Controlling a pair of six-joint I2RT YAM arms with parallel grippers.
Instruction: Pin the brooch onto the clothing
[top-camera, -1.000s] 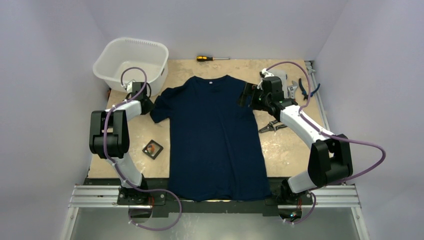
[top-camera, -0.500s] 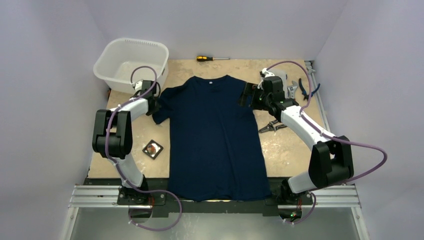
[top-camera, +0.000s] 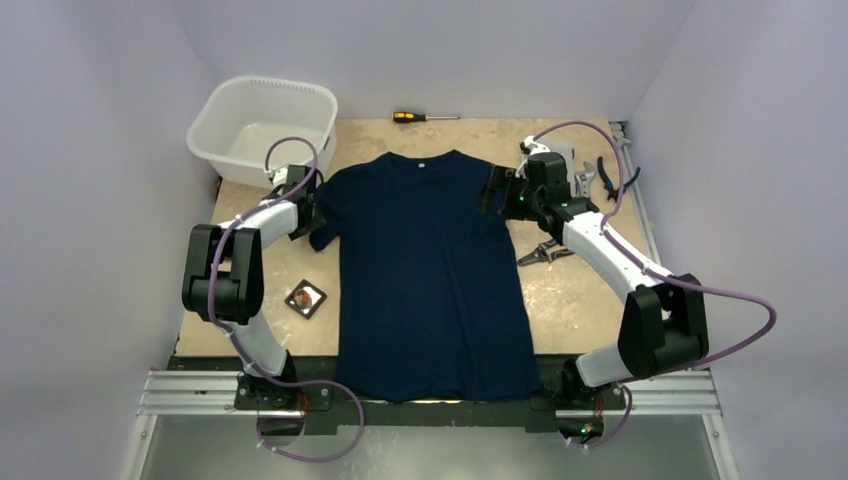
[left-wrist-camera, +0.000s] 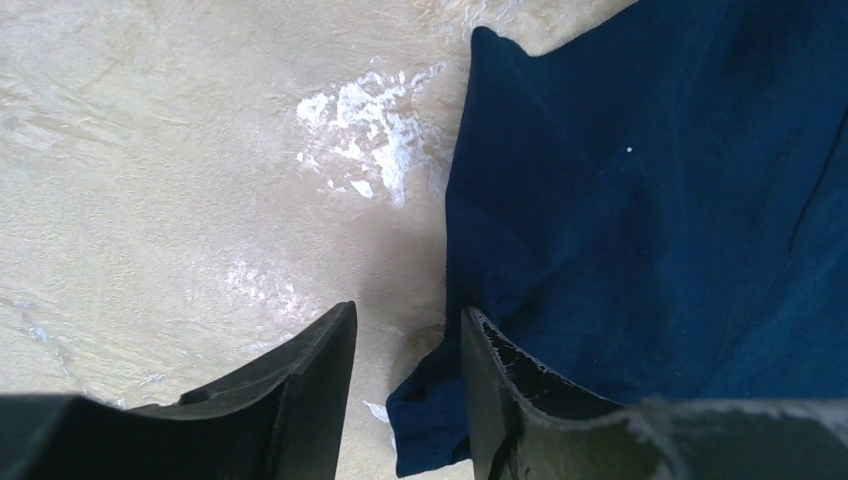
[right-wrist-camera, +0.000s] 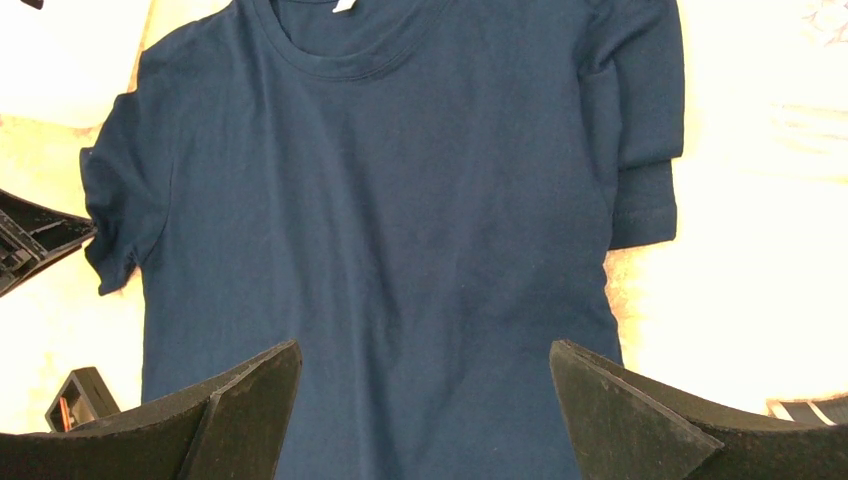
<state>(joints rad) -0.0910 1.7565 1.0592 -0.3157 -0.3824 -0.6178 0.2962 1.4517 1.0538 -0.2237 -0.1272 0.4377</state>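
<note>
Brooch (top-camera: 307, 296) in black tray (top-camera: 293, 300), left hand (left-wrist-camera: 405, 320) slightly spread by T-shirt (top-camera: 430, 270) sleeve, right hand (right-wrist-camera: 425, 345) spread wide

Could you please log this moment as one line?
shirt spread out; brooch in tray, unpinned; left gripper open at sleeve; right gripper open above shirt

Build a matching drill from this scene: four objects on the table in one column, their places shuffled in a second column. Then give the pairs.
1. T-shirt
2. white tub
3. screwdriver
4. small black tray

A. far left corner of the table
B. on the bare surface just left of the shirt's body
C. spread flat down the middle
D. far edge, beyond the shirt

Pairs: 1-C, 2-A, 3-D, 4-B
</note>
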